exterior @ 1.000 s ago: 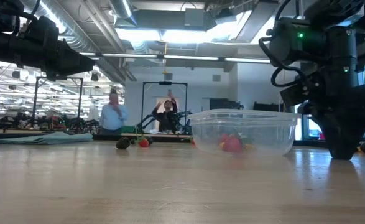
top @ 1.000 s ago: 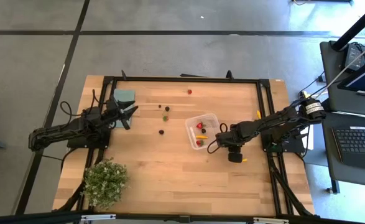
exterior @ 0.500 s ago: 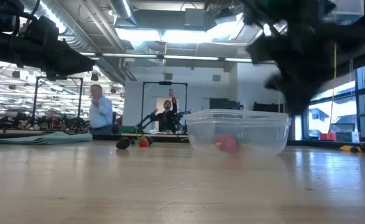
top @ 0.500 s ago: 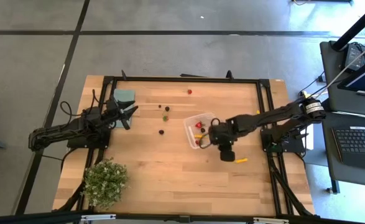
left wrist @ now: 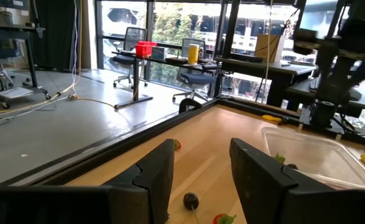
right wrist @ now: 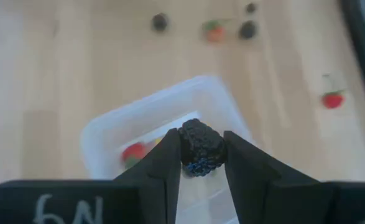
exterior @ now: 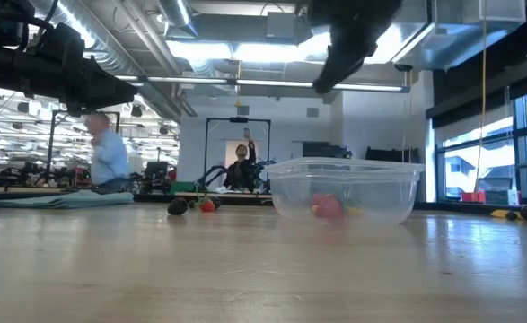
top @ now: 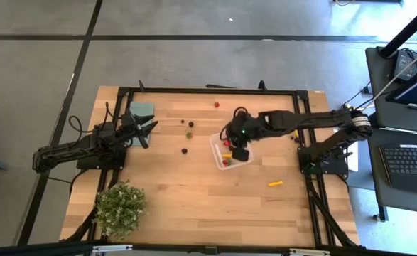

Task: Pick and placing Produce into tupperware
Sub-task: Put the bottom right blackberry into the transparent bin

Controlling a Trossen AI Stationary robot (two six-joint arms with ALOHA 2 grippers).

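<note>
The tupperware (top: 216,141), a clear square tub, sits mid-table and holds red (top: 227,163) and yellow bits. My right gripper (top: 240,151) hangs above it, shut on a dark maroon berry (right wrist: 201,150). In the low view it is a dark shape (exterior: 339,49) above the tub (exterior: 348,190). Loose produce lies on the wood: a red piece (top: 217,104), dark and green bits (top: 189,133), an orange piece (top: 275,183). My left gripper (top: 145,131) waits open at the table's left, touching nothing. My right gripper pinches the dark maroon berry (right wrist: 202,163) between its two fingers (right wrist: 165,163), one on each side. It points down from above. The berry is lifted clear, over the tupperware's open top (right wrist: 170,106).
A flat teal rectangle (top: 142,109) lies by the left gripper at the far left. A bushy potted plant (top: 121,208) stands at the near left corner. Black frame rails run along the table's edges. Bare wood stretches along the near side. A person (exterior: 110,161) moves in the room behind.
My right gripper has risen from the table near the orange piece and swung toward the far-left, ending above the tupperware. The orange piece stays on the wood where the gripper was.
</note>
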